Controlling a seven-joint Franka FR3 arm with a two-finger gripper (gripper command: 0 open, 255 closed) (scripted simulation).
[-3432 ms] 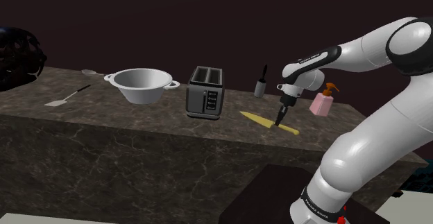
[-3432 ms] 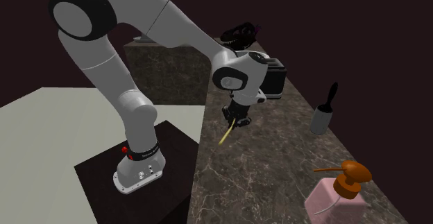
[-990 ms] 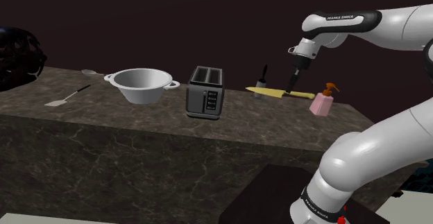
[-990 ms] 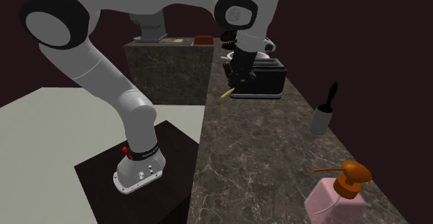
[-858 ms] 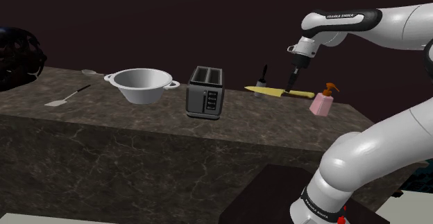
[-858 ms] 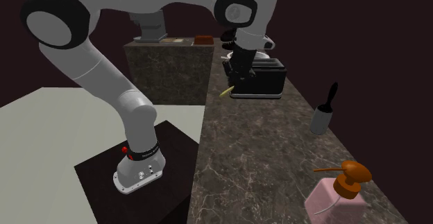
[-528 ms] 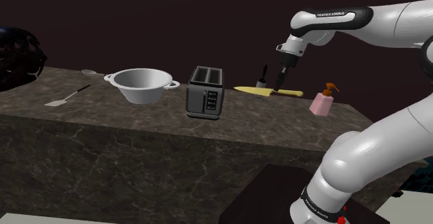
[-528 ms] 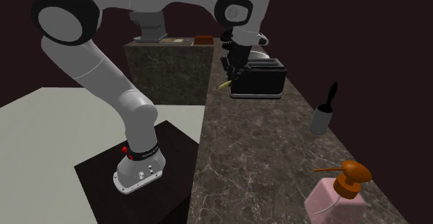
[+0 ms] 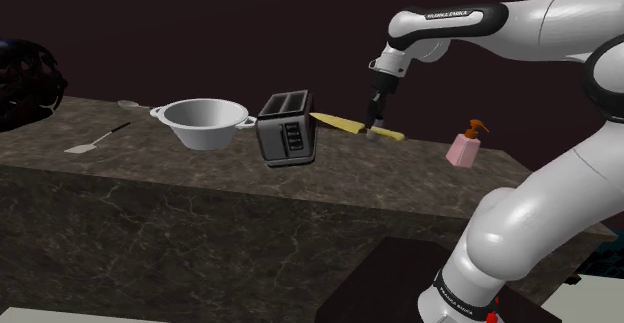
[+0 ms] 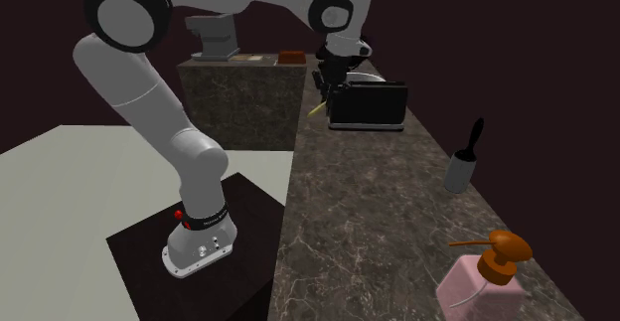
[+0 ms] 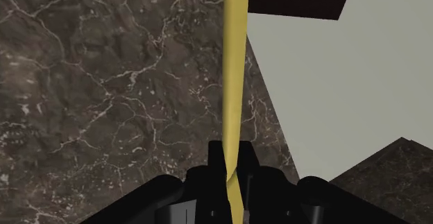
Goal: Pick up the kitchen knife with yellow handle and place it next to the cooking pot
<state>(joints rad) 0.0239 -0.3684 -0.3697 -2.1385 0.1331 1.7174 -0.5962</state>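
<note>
While the black two-finger gripper [image 9: 372,123] hangs above the dark marbled stone counter [image 9: 150,156], you can see its fingers clamped on the long yellow kitchen knife [image 9: 345,124], carried roughly level in the air. The blade tip reaches the top corner of the tilted dark grey toaster [image 9: 287,131]. The pale grey two-handled cooking pot [image 9: 204,123] sits just beyond it, toward the shoulder view's left.

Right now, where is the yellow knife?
In the shoulder view the all-yellow kitchen knife hangs above the dark veined counter, clasped in the black fingers, its tip at the tilted dark toaster.
</note>
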